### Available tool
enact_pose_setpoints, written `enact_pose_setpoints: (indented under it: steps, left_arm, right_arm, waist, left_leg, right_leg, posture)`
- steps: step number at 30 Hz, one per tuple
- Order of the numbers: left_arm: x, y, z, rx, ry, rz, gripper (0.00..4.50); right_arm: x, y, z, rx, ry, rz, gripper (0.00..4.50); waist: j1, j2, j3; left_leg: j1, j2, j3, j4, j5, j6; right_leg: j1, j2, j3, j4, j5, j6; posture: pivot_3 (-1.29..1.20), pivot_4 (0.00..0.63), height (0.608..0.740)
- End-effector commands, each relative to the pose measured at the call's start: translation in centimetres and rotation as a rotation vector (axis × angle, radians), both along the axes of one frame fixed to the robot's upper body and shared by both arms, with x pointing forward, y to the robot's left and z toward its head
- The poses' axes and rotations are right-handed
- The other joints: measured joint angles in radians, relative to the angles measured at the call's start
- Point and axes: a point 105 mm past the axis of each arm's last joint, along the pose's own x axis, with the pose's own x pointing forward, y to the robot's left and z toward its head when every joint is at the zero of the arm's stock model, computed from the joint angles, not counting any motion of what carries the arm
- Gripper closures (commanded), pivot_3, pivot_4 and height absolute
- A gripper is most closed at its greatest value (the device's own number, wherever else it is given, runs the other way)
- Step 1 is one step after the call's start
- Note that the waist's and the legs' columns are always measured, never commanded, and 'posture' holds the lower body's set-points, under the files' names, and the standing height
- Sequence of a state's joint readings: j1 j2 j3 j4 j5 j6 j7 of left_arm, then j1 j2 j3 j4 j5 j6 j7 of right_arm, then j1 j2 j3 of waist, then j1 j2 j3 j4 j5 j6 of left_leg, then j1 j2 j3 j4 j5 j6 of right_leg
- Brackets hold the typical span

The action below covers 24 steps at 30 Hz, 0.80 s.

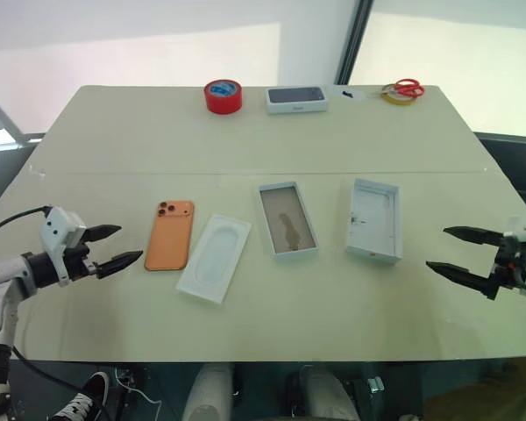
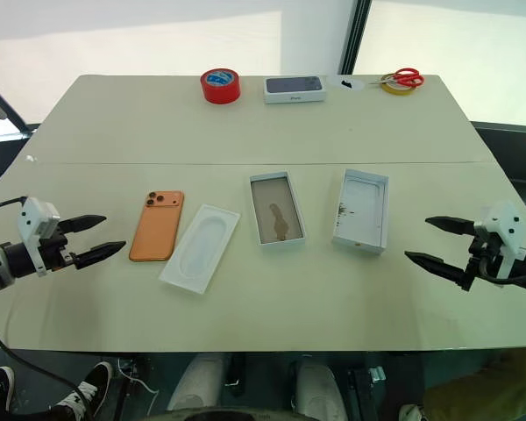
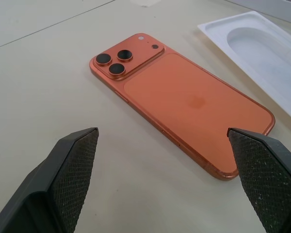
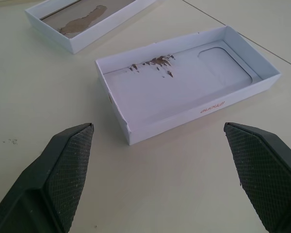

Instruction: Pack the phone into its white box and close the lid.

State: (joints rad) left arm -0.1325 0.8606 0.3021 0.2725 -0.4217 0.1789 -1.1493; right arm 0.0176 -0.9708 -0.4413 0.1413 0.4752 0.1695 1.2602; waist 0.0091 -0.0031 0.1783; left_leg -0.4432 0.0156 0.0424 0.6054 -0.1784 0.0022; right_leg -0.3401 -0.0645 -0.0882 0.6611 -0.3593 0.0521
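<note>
Nothing is packed yet. I am holding my left fingers (image 1: pixel 123 246) wide and empty at lower left, my right fingers (image 1: pixel 454 253) wide and empty at lower right. The phone (image 1: pixel 170 234) is lying face down left of centre on the bench (image 1: pixel 272 316). The white box (image 1: pixel 287 219) is sitting empty at centre, the lid (image 1: pixel 373 220) lying open-side up to its right.

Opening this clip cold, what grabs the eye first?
The orange phone lies camera-side up at the table's near left, just ahead of the open left gripper. Rightward in a row sit a white insert, the white box and the lid, with the open right gripper beyond.
</note>
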Motion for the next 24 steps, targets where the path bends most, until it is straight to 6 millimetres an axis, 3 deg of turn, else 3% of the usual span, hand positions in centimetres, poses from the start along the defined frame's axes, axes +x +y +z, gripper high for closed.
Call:
enact_pose_setpoints:
  steps: [1,24]
  left_arm:
    - [0.16,-0.28,1.1,0.013,-0.039,-0.017,0.03]
    - [0.59,-1.14,1.13,0.048,-0.059,-0.019,0.03]
  right_arm:
    - [0.12,0.25,1.31,-0.023,-0.046,0.016,0.0]
    - [0.46,-0.23,0.78,-0.018,-0.049,0.011,0.0]
  waist:
    - [0.0,0.0,0.0]
    - [0.0,0.0,0.0]
  left_leg:
    - [0.0,0.0,0.0,0.0,0.0,0.0]
    - [0.0,0.0,0.002,0.0,0.0,0.001]
  right_leg:
    - [0.0,0.0,0.0,0.0,0.0,0.0]
    - [0.0,0.0,0.001,0.0,0.0,0.001]
  posture:
    - [0.0,0.15,0.74]
    - [0.0,0.15,0.74]
